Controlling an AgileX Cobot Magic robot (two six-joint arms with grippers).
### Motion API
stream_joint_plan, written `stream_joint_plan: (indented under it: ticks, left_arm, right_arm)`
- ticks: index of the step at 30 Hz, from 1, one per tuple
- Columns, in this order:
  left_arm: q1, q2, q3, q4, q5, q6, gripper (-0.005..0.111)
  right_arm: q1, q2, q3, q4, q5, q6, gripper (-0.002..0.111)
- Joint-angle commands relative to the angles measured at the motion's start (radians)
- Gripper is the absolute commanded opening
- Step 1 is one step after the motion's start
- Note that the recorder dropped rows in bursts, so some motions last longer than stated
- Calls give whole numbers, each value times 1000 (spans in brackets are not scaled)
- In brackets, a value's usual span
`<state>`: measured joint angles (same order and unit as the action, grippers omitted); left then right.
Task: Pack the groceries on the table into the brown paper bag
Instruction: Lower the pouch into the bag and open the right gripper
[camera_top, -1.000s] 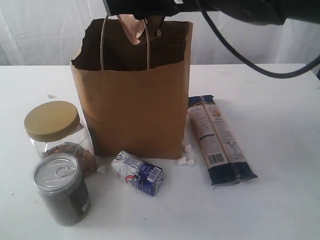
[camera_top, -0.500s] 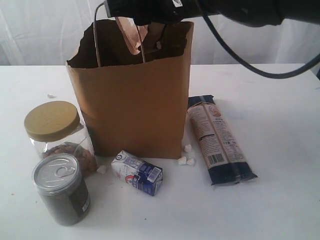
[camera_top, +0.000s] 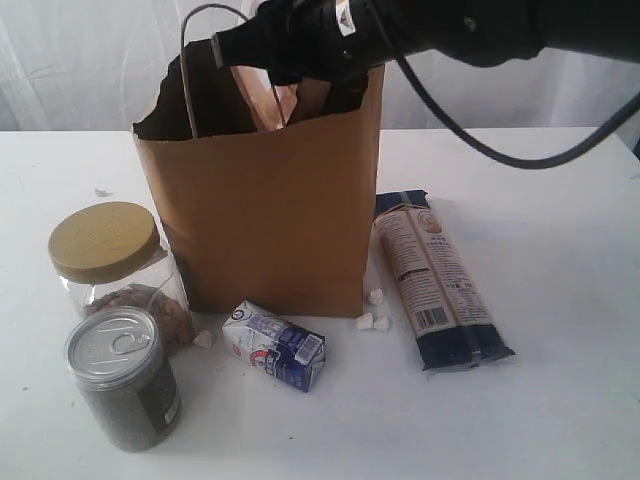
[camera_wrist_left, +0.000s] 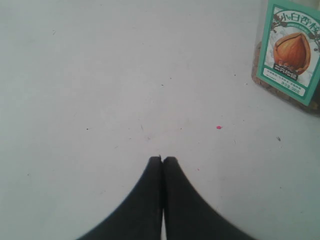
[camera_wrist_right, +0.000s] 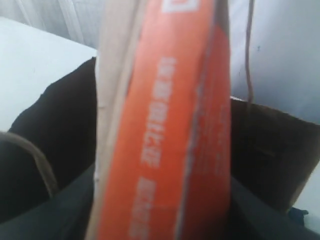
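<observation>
The brown paper bag stands upright mid-table. My right gripper is at its open mouth, shut on the brown pouch, which hangs partly inside the rim. In the right wrist view the pouch looks orange and fills the space between the dark fingers, with the bag's dark inside behind it. On the table sit a gold-lidded jar, a silver pull-tab jar, a small white-blue carton and a long dark-blue noodle packet. My left gripper is shut and empty over bare table.
Small white crumbs lie by the bag's front right corner. A jar with a green nut label stands near the left gripper. A black cable loops from the right arm beside the bag. The white table stretches to the right.
My right arm has come down, lowering the pouch into the bag's mouth. The bag's near handle has swung left. The left gripper's earlier state is not shown.
</observation>
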<state>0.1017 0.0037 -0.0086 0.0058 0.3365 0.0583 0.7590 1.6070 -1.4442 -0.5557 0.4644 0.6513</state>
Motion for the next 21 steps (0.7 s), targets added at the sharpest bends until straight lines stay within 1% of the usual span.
stream_joint_plan:
  ticks: [1,5,8,10,13,21]
  left_arm:
    - [-9,-4,9,-6,5,-7,0]
    - [-9,-4,9,-6,5,-7,0]
    - [-9,-4,9,-6,5,-7,0]
    - [-9,-4,9,-6,5,-7,0]
    - [-9,-4,9,-6,5,-7,0]
    - [-9,-4,9,-6,5,-7,0]
  right_arm:
    - [-2,15,-9,9,-34,-47,34]
    - [-2,29,-9,9,-47,-73,35]
    - [-2,39,-9,7,-54,-73,43]
    - [-2,43,-9,5,-56,-73,52]
    - [-2,47,-9,5,-58,-73,59]
    - [-2,49,-9,2,-58,-73,60]
